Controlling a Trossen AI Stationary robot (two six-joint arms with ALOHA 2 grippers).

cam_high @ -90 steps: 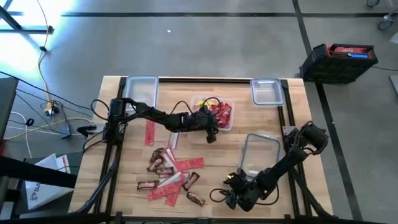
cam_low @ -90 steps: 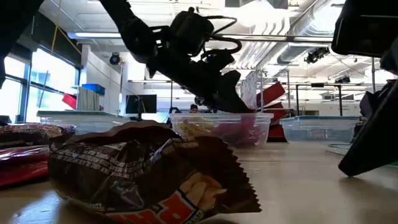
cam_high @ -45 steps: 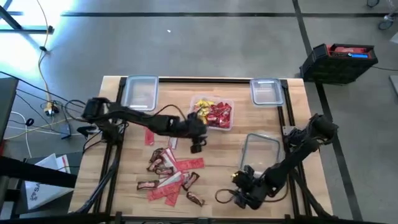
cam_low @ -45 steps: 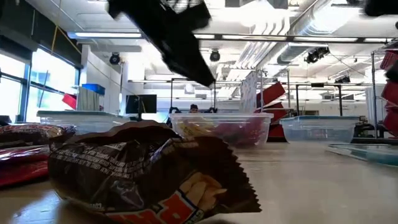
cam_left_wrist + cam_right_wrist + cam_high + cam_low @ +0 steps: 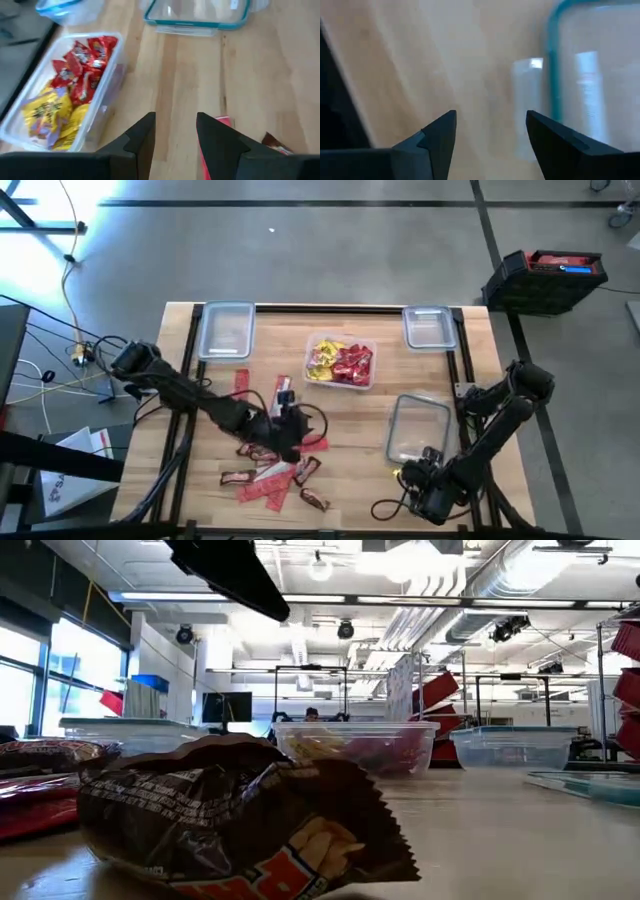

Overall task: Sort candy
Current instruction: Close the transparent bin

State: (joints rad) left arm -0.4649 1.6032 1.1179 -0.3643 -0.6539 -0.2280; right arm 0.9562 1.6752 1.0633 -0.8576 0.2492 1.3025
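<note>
My left gripper (image 5: 283, 418) hovers spread over the loose candy pile (image 5: 272, 460); red and yellow sweets fill one container (image 5: 341, 363), most remain. My right gripper (image 5: 490, 145) waits, spread.

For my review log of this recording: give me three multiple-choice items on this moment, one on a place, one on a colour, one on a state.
1. Where is the left pincer?
A. over the loose candy pile
B. inside the far left container
C. off the table

2. Which candy colours fill the middle container?
A. brown only
B. yellow and red
C. green and blue

3. How does the left pincer stand?
A. shut on a packet
B. open and empty
C. out of view

Answers: 1 A, the high view shows it above the pile. 2 B, the left wrist view shows both colours. 3 B, its fingers stand apart with nothing between.
</note>
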